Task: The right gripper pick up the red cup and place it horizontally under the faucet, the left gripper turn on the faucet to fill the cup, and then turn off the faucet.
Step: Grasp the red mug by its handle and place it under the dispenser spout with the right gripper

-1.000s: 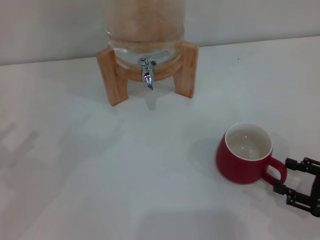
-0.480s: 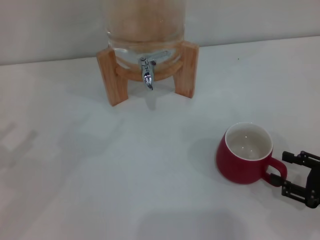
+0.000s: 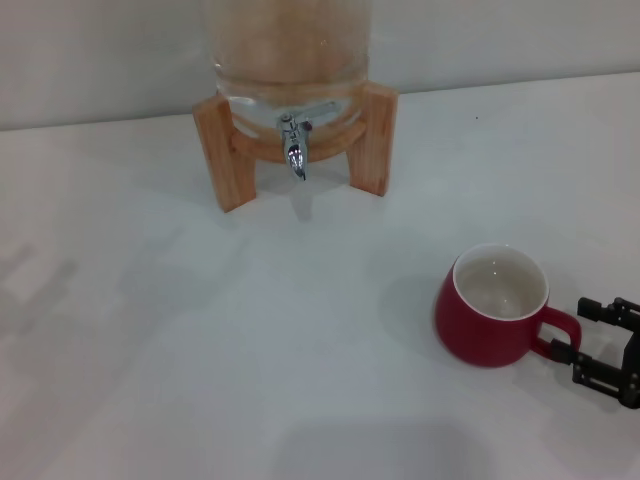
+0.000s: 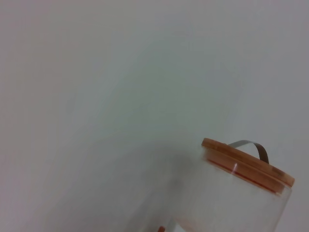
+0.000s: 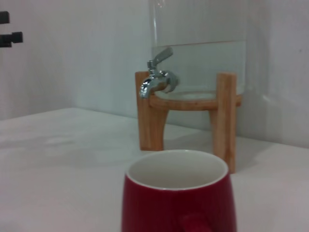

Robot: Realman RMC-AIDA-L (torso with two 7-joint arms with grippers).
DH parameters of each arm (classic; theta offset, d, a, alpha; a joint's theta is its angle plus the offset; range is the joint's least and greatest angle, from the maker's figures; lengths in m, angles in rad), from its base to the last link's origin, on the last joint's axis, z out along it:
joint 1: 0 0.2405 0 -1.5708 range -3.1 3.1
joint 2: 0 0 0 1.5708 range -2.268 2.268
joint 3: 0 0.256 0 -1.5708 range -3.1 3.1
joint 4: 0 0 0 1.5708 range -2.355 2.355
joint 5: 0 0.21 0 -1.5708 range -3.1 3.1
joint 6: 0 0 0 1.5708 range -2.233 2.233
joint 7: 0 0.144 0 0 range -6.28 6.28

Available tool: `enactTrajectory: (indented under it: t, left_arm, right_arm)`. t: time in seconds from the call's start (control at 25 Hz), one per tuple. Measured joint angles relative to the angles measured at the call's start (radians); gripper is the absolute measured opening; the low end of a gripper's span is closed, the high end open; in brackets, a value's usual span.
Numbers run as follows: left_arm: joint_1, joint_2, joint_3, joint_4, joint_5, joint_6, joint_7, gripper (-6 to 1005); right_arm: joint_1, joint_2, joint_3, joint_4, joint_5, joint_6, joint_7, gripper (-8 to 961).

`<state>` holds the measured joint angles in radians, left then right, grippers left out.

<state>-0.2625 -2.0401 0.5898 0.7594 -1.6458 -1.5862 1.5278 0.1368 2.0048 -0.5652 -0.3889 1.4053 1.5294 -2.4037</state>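
Note:
The red cup [image 3: 492, 306] stands upright on the white table at the right, white inside, its handle [image 3: 560, 334] pointing right. My right gripper [image 3: 580, 340] is open at table level, one finger on each side of the handle's outer end. The cup [image 5: 178, 198] fills the near part of the right wrist view. The chrome faucet [image 3: 294, 150] hangs from the glass jar between the stand's legs, far behind and left of the cup, lever raised [image 5: 159, 54]. Two black fingertips [image 5: 10, 36] of the left gripper [image 5: 5, 27] show apart, far off in the right wrist view.
The glass jar [image 3: 290, 50] sits on a wooden stand [image 3: 222, 150] at the back of the table, against a pale wall. Its wooden lid [image 4: 246, 163] with a metal clasp shows in the left wrist view. White tabletop [image 3: 200, 330] spreads between stand and cup.
The right gripper has stayed open at the cup's handle and shifted slightly, its fingers now on either side of it. The cup has nudged a little to the right, its handle turned.

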Motion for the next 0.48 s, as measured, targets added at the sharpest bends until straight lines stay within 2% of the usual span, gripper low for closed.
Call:
enactTrajectory:
  t: [0.48]
  left_arm:
    - [0.0,-0.001,-0.005,0.0,-0.002,-0.011,0.0,827]
  right_arm:
    - [0.005,0.0,0.044,0.0,0.011,-0.02,0.0,659]
